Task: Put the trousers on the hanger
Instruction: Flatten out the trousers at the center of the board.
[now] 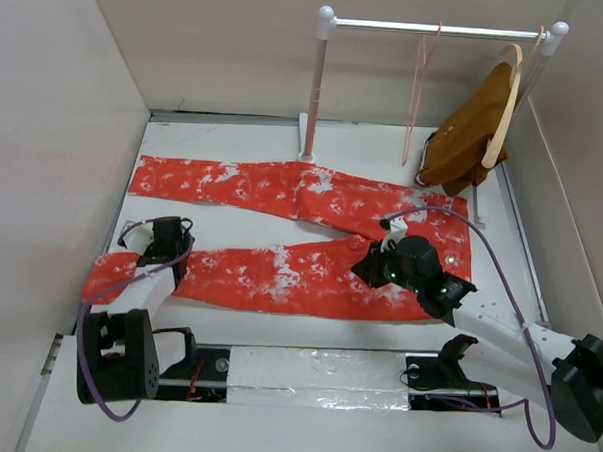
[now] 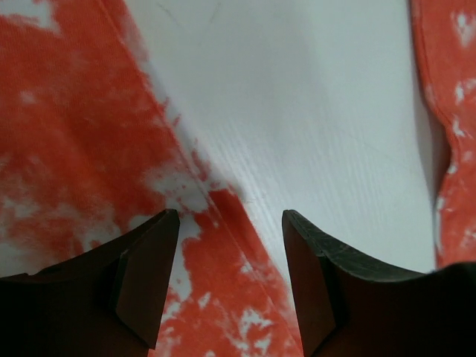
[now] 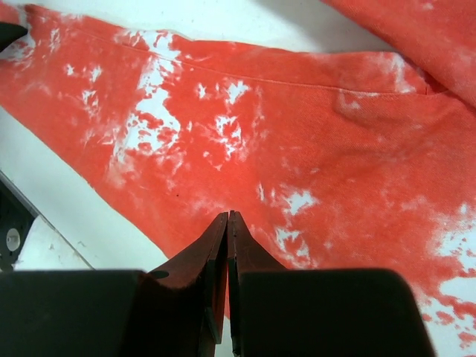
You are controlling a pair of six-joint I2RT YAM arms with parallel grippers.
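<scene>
The orange-red trousers [image 1: 283, 190] with white splotches lie flat on the table, with the legs running left and the waist at the right. My left gripper [image 1: 164, 232] is open low over the near leg's cuff end. In the left wrist view it [image 2: 230, 223] straddles the leg's inner edge [image 2: 216, 223]. My right gripper [image 1: 368, 267] is shut and empty, just above the upper part of the near leg. In the right wrist view its tips [image 3: 227, 216] are pressed together over the cloth [image 3: 297, 134]. The pale-pink hanger [image 1: 419, 91] hangs bare on the rail at the back.
A white rack with a metal rail [image 1: 440, 29] and post [image 1: 316, 87] stands at the back. A mustard-brown garment [image 1: 471, 133] hangs on a wooden hanger [image 1: 507, 105] at the rail's right end. Walls close in left, back and right.
</scene>
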